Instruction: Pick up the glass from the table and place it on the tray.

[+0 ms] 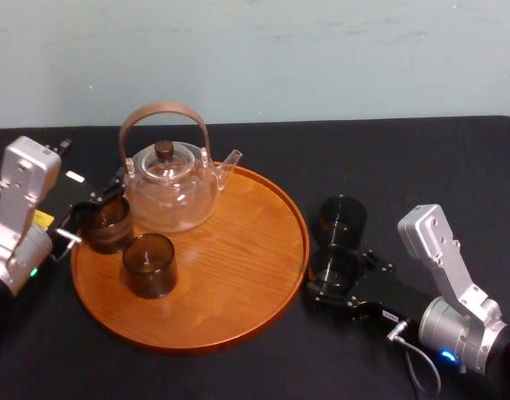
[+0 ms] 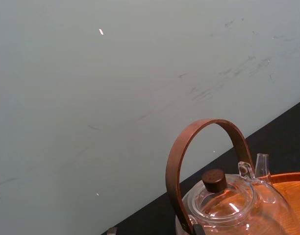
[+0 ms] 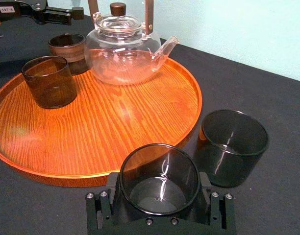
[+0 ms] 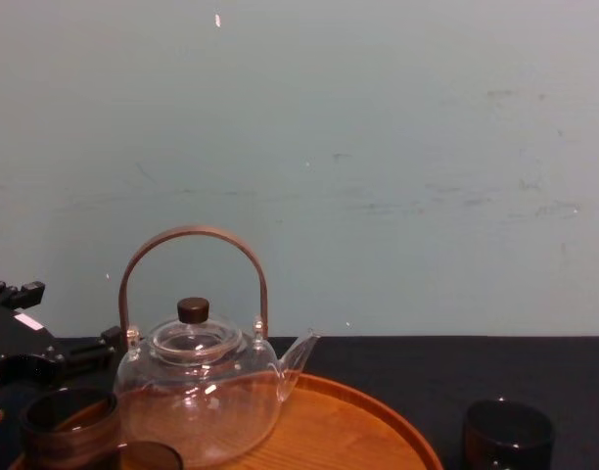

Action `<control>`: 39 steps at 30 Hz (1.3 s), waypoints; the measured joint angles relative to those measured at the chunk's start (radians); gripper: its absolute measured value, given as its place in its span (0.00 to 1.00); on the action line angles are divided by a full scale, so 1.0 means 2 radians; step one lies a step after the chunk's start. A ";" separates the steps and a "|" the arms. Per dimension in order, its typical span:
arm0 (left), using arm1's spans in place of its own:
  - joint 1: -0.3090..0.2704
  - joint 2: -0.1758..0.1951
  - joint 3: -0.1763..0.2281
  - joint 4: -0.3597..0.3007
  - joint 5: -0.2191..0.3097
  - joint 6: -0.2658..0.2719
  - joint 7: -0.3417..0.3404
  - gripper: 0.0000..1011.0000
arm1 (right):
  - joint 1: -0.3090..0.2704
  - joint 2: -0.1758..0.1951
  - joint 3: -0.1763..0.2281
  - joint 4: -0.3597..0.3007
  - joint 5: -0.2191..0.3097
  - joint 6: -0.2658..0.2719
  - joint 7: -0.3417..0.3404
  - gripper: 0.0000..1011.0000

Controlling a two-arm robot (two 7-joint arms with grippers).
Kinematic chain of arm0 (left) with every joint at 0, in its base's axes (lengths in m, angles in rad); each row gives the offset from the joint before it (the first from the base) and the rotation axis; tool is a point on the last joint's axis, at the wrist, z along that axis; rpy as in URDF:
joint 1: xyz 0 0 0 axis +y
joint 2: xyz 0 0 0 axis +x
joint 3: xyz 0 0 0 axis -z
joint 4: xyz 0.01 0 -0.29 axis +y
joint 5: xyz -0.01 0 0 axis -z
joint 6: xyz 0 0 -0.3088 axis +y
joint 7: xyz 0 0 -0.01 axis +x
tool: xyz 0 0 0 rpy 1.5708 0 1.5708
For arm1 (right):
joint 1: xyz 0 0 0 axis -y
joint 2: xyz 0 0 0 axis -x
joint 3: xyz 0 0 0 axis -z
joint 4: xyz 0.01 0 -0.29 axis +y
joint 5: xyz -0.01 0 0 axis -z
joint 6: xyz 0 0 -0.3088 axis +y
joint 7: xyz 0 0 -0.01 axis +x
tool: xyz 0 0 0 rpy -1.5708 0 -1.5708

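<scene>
Grasp step: right gripper (image 1: 332,277) open around glass (image 3: 160,171), which stands on worktop (image 1: 405,167) just right of tray (image 1: 230,275). Next: close, lift above rim, carry left. Left gripper (image 1: 98,215) at tray's far-left edge.

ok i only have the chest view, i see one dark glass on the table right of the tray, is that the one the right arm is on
observer: no, the right end effector is open around the near glass, closer to the robot; yours is the far glass behind it.
operator: is it off the table
observer: doesn't look it, from the head view it seems to stand on the black table.
operator: room on the tray
observer: yes, the tray is bare wood at its front right; the teapot, front glass and left glass keep to its back and left.
operator: left arm
observer: the left end effector sits at the tray's left rim, close by the left glass.
</scene>
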 joint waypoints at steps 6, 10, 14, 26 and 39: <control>0.000 0.000 0.000 0.000 0.000 0.000 0.000 0.99 | 0.007 -0.003 -0.005 0.006 0.000 -0.002 0.002 0.99; 0.000 0.000 0.000 0.000 0.000 0.000 0.000 0.99 | 0.009 -0.004 -0.007 0.009 -0.001 -0.003 0.002 0.99; 0.000 0.000 0.000 0.000 0.000 0.000 0.000 0.99 | 0.009 -0.004 -0.007 0.008 -0.001 -0.003 0.001 0.99; 0.000 0.000 0.000 0.000 0.000 0.000 0.000 0.99 | 0.008 -0.004 -0.006 0.008 -0.001 -0.004 0.001 0.89; 0.000 0.000 0.000 0.000 0.000 0.000 0.000 0.99 | 0.006 -0.003 -0.004 0.005 0.001 -0.006 0.002 0.89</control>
